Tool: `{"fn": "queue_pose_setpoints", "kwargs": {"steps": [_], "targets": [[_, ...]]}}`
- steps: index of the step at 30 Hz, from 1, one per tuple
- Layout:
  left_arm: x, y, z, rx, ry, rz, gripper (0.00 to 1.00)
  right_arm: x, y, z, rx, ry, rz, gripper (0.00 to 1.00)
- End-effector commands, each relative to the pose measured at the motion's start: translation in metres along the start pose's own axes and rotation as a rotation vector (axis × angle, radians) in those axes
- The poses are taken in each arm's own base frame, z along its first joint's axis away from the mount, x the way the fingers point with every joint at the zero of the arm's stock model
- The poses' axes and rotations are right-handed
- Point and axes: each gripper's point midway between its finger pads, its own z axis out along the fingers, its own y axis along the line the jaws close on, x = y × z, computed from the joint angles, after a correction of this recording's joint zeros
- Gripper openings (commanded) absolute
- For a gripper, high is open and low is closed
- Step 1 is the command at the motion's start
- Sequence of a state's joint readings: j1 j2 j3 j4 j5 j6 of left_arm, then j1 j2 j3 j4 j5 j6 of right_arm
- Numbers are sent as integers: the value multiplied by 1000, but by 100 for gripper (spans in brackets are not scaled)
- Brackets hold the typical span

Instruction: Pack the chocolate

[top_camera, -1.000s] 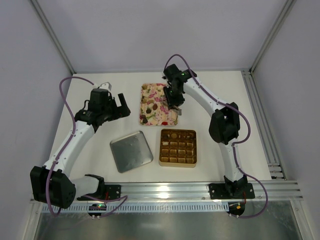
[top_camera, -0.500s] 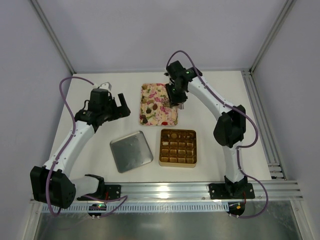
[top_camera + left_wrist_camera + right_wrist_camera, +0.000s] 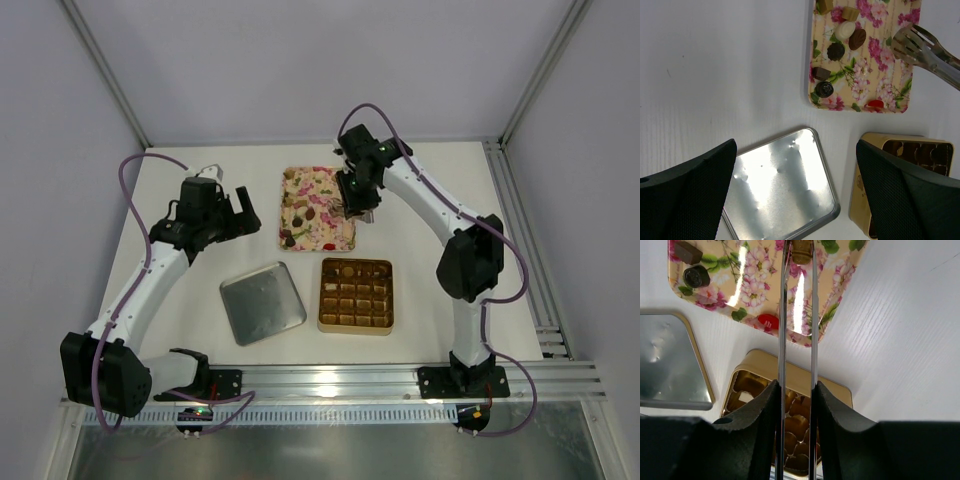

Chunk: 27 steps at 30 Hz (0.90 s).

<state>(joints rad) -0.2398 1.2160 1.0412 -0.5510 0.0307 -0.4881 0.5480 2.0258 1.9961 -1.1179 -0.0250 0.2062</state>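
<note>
Several chocolates lie on the pink-and-cream floral tray: dark rounds, a white one and a red one. My right gripper is shut on metal tongs, which reach over the tray's right side. The tong tips pinch a small brown piece. The tongs also show in the left wrist view. The gold box with grid cells sits just in front of the tray, with a pale piece in one left-column cell. My left gripper is open and empty, hovering left of the tray.
A silver square lid lies left of the gold box, under the left wrist camera. White table is bounded by cage walls and a rail along the right edge.
My right arm has shifted a little to the right, carrying the tongs toward the tray's right edge. The left arm has not moved.
</note>
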Motion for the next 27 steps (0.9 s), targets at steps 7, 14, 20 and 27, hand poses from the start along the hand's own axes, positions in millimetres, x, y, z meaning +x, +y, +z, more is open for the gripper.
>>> {"fn": "queue_pose_setpoints", "kwargs": {"steps": [7,14,20,27], "targets": [[-12,-5,-3,14,-31,14,100,-1,5,-55,-57,-127,-18,35],[-12,-6,-4,18,-31,12,100,27,4,-68,-84,-123,-9,36],[-13,-5,-4,15,-32,12,100,58,0,-83,-95,-126,-1,35],[-13,-5,-4,14,-34,12,100,89,0,-103,-133,-139,10,36]]}}
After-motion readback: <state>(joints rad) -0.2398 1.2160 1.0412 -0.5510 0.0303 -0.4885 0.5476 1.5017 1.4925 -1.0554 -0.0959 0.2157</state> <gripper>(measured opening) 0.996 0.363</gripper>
